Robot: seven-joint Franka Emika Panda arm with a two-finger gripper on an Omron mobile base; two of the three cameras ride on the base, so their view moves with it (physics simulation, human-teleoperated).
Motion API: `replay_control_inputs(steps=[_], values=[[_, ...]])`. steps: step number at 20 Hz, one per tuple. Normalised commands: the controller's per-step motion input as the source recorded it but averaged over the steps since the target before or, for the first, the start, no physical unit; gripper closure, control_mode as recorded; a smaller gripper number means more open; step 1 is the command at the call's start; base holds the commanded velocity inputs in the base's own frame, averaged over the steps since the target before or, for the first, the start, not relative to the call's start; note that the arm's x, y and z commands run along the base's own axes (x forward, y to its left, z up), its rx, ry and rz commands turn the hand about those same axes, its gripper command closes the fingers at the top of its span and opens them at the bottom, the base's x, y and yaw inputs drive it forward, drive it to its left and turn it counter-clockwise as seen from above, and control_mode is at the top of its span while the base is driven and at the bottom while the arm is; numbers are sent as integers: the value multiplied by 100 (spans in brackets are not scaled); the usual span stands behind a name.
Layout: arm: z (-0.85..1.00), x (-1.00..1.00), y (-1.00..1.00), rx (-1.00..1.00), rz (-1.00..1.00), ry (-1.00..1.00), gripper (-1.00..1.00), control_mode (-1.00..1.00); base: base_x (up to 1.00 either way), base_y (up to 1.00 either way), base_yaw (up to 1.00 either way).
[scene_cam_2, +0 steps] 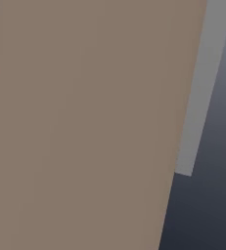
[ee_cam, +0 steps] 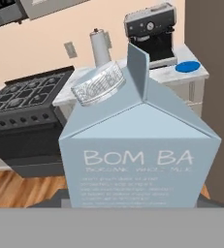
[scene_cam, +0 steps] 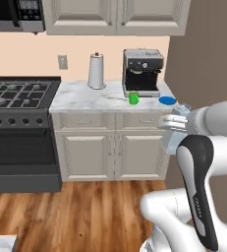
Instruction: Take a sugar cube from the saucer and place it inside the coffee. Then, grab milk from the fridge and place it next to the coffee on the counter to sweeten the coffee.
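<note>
Nearest, the milk (ee_cam: 140,150), a pale blue carton with a clear cap, sits directly ahead of the hand camera; in the left base view the gripper (scene_cam: 173,124) is clamped on it, carried in the air off the counter's (scene_cam: 85,98) right front corner. Beyond, on the marble top: the blue saucer (scene_cam: 167,100) at the right edge, the green coffee (scene_cam: 133,98) left of it, before the espresso machine (scene_cam: 142,72), and a paper-towel roll (scene_cam: 96,72) farther left. A stove (scene_cam: 19,93) adjoins the counter.
</note>
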Motion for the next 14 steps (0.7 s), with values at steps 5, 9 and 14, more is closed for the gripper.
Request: replay_control_inputs(steps=[5,9,14], values=[[0,0,0,0,0,0,100,100,100,1,0],[0,0,0,0,0,0,100,100,100,18,0],[0,0,0,0,0,0,100,100,98,32,0]])
